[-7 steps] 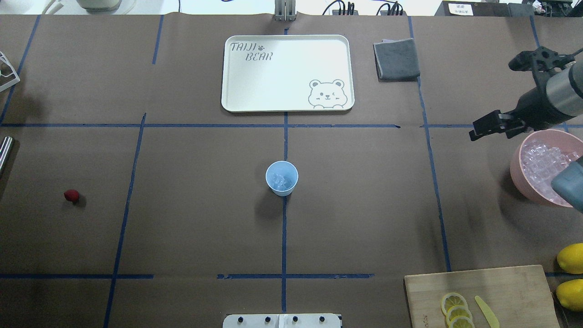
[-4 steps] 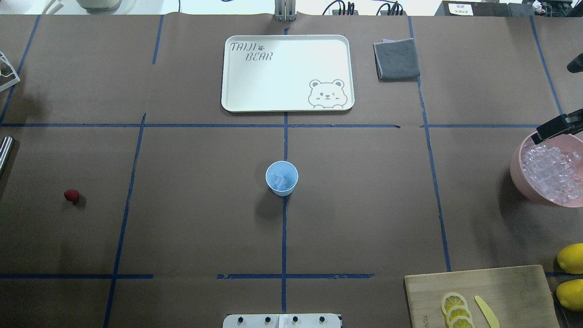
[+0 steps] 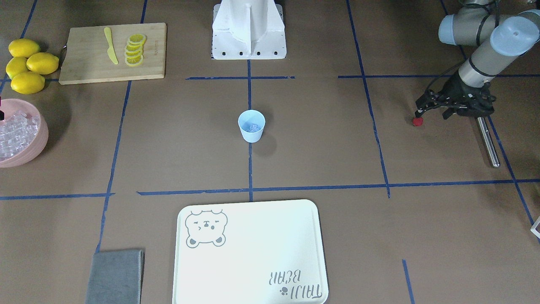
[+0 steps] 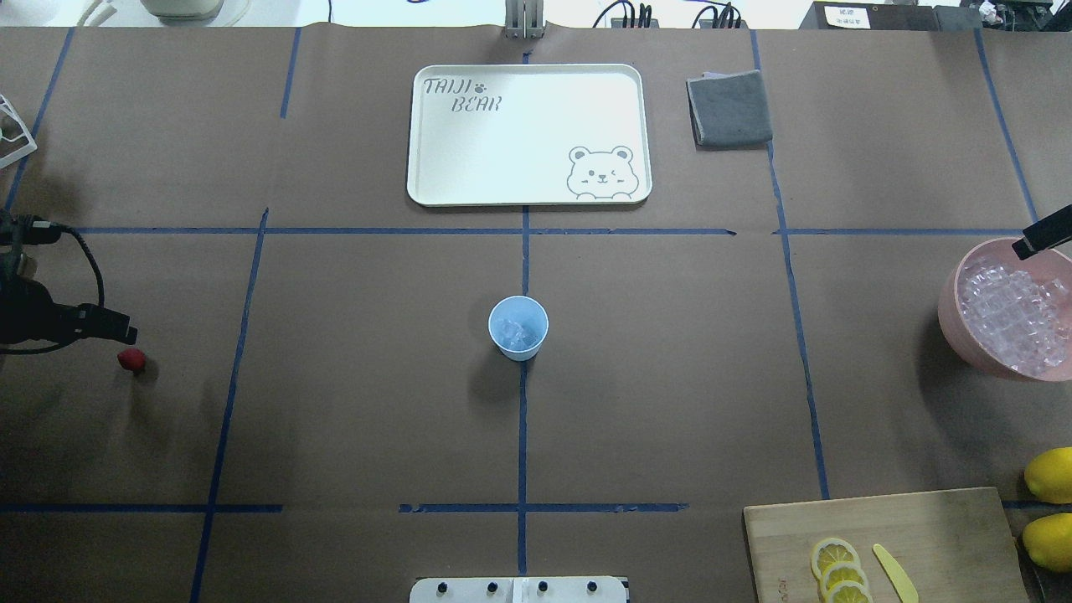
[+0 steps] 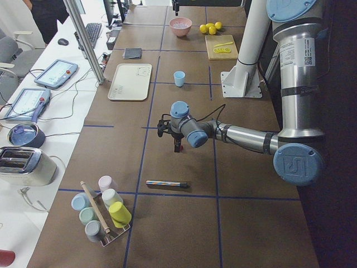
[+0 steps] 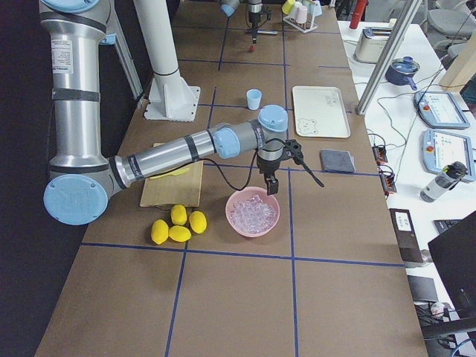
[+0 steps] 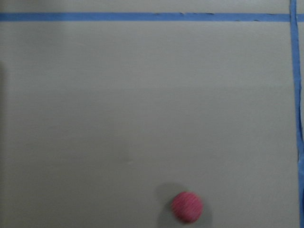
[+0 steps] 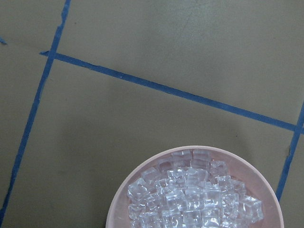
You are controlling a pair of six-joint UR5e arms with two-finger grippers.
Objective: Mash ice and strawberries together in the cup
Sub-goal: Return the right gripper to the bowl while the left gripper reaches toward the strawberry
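Left tool (image 3: 431, 113) hovers just beside the strawberry (image 3: 417, 121).

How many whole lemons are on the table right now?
4 lemons, bunched together next to the cutting board and the pink bowl. The overhead view cuts off two; none seems hidden.

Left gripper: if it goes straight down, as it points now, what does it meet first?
Probably the strawberry, almost under the left gripper. It might just miss and touch the brown paper beside it.
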